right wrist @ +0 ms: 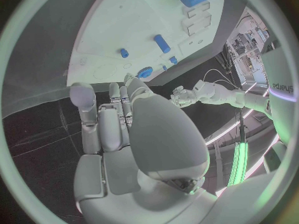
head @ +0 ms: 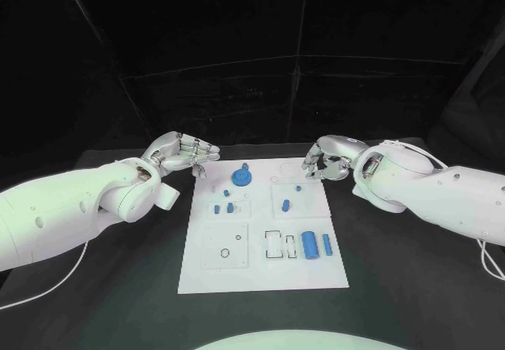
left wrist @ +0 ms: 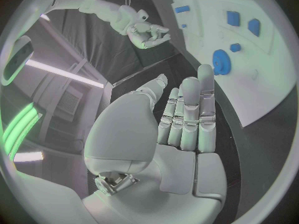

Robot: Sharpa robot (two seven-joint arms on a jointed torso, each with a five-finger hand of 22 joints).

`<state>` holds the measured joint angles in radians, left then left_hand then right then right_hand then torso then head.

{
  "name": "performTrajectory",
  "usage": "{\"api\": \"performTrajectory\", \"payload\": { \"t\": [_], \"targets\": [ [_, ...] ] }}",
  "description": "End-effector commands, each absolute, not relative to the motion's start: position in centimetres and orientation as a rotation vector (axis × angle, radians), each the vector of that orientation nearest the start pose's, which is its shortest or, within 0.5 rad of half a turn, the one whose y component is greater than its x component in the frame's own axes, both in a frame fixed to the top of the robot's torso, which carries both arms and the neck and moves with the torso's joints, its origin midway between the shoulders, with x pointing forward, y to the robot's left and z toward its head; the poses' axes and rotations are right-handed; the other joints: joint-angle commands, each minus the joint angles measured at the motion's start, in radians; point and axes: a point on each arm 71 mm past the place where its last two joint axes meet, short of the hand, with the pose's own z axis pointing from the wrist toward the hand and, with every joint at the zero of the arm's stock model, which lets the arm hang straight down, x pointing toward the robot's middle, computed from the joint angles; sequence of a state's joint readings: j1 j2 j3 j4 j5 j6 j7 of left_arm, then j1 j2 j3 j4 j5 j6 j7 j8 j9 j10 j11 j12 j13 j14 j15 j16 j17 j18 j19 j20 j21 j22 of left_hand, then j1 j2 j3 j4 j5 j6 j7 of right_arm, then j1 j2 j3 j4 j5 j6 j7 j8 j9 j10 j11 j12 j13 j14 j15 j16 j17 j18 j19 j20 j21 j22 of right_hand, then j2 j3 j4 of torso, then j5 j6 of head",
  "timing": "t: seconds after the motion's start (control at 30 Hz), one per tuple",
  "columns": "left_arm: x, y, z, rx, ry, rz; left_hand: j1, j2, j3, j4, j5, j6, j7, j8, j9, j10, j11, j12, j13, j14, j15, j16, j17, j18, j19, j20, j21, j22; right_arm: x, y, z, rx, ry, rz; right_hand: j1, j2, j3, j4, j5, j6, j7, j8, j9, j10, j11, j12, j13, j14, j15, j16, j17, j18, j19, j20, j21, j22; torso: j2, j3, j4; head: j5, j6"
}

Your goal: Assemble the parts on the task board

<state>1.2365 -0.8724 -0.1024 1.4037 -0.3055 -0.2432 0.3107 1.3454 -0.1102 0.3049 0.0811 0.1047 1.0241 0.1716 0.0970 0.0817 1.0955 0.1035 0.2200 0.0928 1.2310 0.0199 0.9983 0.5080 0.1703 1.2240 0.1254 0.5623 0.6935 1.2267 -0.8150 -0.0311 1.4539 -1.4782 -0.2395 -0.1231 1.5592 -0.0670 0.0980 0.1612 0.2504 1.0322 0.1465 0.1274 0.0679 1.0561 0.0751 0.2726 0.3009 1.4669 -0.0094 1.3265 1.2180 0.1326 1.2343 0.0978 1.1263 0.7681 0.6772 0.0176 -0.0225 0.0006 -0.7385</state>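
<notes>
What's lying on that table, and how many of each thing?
white board: 1
blue pieces: 8, as far as the head view shows
robot hands: 0, both are held above the table
Total: 9

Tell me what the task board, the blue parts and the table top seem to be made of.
Task board: looks like matte white plastic or painted sheet, flat and even, with cut recesses; which one is unclear. Blue round part and blue cylinder: probably plastic, judging by the uniform saturated colour and soft sheen. Table: a dull black surface with no glare, possibly cloth or a mat.
</notes>
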Motion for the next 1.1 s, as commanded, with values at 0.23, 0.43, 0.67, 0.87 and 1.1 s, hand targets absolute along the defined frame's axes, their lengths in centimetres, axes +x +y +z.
{"api": "performTrajectory", "payload": {
  "t": [0.23,0.43,0.67,0.87,1.1],
  "targets": [
    [49.8,24.4,-18.0,-0.985,1.409,-1.566,0.007,0.011,-0.01,-0.003,-0.004,0.01,-0.002,0.009,0.0,0.011,-0.004,0.012,0.003,-0.007,-0.003,-0.003,-0.004,0.013,-0.001,-0.007,-0.009,-0.005,49.8,-19.3,-19.1,-0.297,1.689,0.467,-0.013,-0.03,0.015,0.011,-0.012,-0.016,0.014,-0.024,-0.002,-0.008,0.016,-0.039,-0.047,0.034,0.012,0.008,0.009,0.008,0.023,0.004,0.009,0.009,0.002,0.0015,-0.0003,-0.004,0.007],
    [49.6,24.1,-18.0,-0.985,1.406,-1.585,0.009,0.012,-0.012,-0.004,-0.004,0.011,-0.002,0.01,0.0,0.011,-0.005,0.015,0.004,-0.009,-0.004,-0.004,-0.005,0.013,-0.002,-0.008,-0.011,-0.007,49.6,-18.7,-20.0,-0.314,1.71,0.467,-0.013,-0.038,0.023,0.011,-0.011,-0.025,0.023,-0.034,-0.002,-0.017,0.024,-0.055,-0.07,0.035,0.018,0.008,0.009,0.008,0.027,0.009,0.008,0.008,0.003,0.0014,-0.0003,-0.005,0.009],
    [49.6,23.9,-18.0,-0.986,1.406,-1.589,0.012,0.01,-0.016,-0.006,-0.004,0.007,0.002,0.009,-0.001,0.007,-0.003,0.018,0.005,-0.012,-0.003,-0.004,-0.007,0.013,-0.002,-0.008,-0.015,-0.01,49.4,-18.0,-21.0,-0.332,1.736,0.48,-0.005,-0.034,0.038,0.007,-0.006,-0.019,0.023,-0.036,0.0,-0.011,0.024,-0.061,-0.086,0.036,0.018,0.01,0.012,0.008,0.031,0.011,0.01,0.011,0.002,0.0017,-0.0021,0.0,0.006],
    [49.6,23.9,-18.0,-0.986,1.408,-1.591,0.013,0.01,-0.018,-0.006,-0.004,0.005,0.003,0.009,-0.002,0.005,-0.002,0.019,0.005,-0.013,-0.003,-0.003,-0.008,0.013,-0.001,-0.008,-0.016,-0.011,49.5,-17.7,-21.5,-0.338,1.751,0.48,0.0,-0.032,0.056,0.004,-0.006,-0.014,0.023,-0.037,0.001,-0.004,0.024,-0.067,-0.102,0.036,0.018,0.01,0.012,0.007,0.035,0.011,0.013,0.015,0.002,0.0012,-0.001,0.001,0.005],
    [49.6,23.8,-18.0,-0.988,1.411,-1.589,0.015,0.011,-0.018,-0.007,-0.004,0.004,0.004,0.009,-0.002,0.003,-0.001,0.02,0.005,-0.014,-0.002,-0.003,-0.008,0.012,-0.001,-0.008,-0.017,-0.012,49.6,-17.4,-21.8,-0.347,1.76,0.483,0.008,-0.021,0.092,0.002,-0.021,0.004,0.018,-0.036,0.003,0.017,0.02,-0.072,-0.122,0.035,0.014,0.006,0.008,0.005,0.044,0.009,0.021,0.028,0.002,0.0016,-0.0009,0.005,0.003]
  ]
}}
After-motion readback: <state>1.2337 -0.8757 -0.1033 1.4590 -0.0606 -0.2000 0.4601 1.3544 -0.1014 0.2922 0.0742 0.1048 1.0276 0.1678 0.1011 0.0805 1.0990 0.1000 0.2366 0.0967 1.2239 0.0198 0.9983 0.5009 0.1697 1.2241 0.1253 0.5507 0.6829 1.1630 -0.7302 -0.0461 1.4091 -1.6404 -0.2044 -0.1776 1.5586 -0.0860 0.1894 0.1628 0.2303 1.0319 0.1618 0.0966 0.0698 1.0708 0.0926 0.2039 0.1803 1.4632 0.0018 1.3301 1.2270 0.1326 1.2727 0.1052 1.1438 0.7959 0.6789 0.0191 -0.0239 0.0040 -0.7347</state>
